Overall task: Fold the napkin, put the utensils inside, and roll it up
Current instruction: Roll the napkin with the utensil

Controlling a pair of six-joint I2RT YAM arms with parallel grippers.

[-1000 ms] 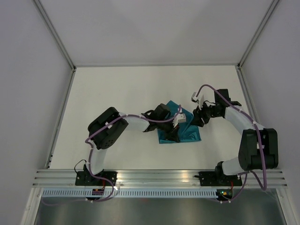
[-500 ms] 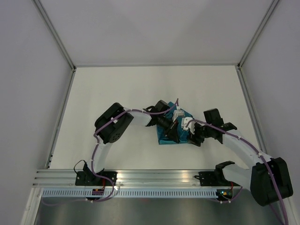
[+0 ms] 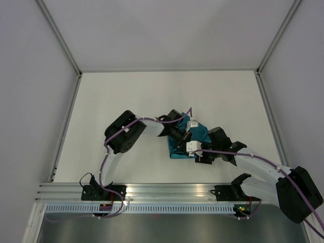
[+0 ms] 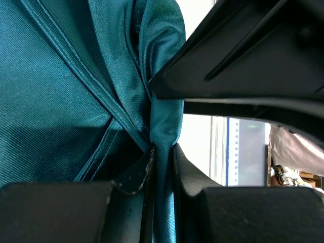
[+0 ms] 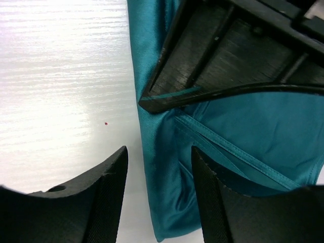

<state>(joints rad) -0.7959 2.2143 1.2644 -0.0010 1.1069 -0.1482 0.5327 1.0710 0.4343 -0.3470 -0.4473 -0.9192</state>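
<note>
The 2 fingers of the left gripper (image 4: 162, 158) are closed on a bunched fold of the napkin (image 4: 55, 86). The fold is pinched between the pads and stands up from them as a tight pleat. A hemmed edge is seen crossing the cloth diagonally just beside the grip.

The 2 fingers of the right gripper (image 5: 159, 152) are held apart, and nothing is held between them. They are poised at one edge of the napkin, 1 over bare table (image 5: 61, 76) and the other over cloth. Contact with the cloth cannot be confirmed.

Obstructions: the black body of the left gripper is seen directly ahead of the right fingers, lying across the napkin. The 2 grippers are crowded together over the same cloth, and much of it is hidden by them in the top view.

Location: the napkin is found rumpled and partly folded near the middle of the table, slightly toward the near side.

Clearance: open white surface is noted on the far side and to the left of the cloth. The metal rail (image 3: 172, 191) along the near edge is near the right forearm. The side frame posts (image 3: 267, 114) are well apart from the napkin.
</note>
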